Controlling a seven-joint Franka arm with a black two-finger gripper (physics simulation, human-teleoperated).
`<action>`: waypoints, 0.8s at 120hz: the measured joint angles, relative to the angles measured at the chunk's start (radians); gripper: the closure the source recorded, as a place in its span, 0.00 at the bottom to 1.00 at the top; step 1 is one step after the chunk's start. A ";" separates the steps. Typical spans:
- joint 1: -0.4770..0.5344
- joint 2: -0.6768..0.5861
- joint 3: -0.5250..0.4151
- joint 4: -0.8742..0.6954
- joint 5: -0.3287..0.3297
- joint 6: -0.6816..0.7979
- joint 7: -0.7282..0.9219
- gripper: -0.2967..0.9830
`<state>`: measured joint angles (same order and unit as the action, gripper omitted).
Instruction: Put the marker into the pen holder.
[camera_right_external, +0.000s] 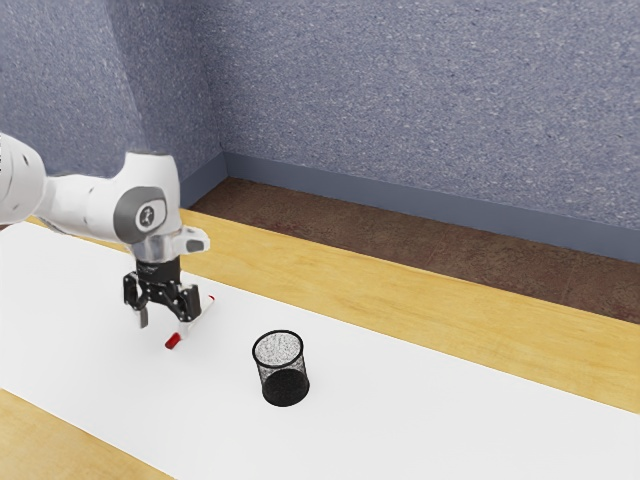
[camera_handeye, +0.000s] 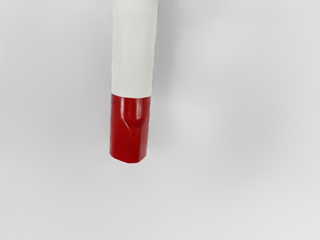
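Pale wood desk (camera_right_external: 130, 452), near edge bare grain, then a broad white covering (camera_right_external: 440, 420). On it, nearest, the black wire-mesh pen holder (camera_right_external: 285, 388), upright. Farther back, the white marker with red cap (camera_handeye: 131, 75) lies flat, cap toward the desk's near edge. Black two-finger gripper (camera_right_external: 164, 323) beside it, fingers well apart, gripping nothing. Beyond the far edge: brown floor (camera_right_external: 400, 254), speckled blue-grey wall (camera_right_external: 420, 100).

Speckled blue-grey walls (camera_right_external: 430, 100) meeting in a corner toward the exterior view's left, plain blue-grey baseboard (camera_right_external: 400, 200), mottled brown floor (camera_right_external: 400, 240), pale wooden table (camera_right_external: 420, 300) with a white strip (camera_right_external: 450, 410) along it, soft light.
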<state>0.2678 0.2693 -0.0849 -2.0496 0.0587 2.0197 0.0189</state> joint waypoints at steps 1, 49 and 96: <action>-0.001 0.000 0.000 -0.004 0.004 0.015 0.002 0.24; 0.010 0.021 -0.002 -0.083 0.048 0.325 0.054 0.46; 0.021 0.029 -0.003 -0.104 0.045 0.370 0.079 0.70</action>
<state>0.2892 0.2981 -0.0874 -2.1536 0.1037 2.3893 0.0980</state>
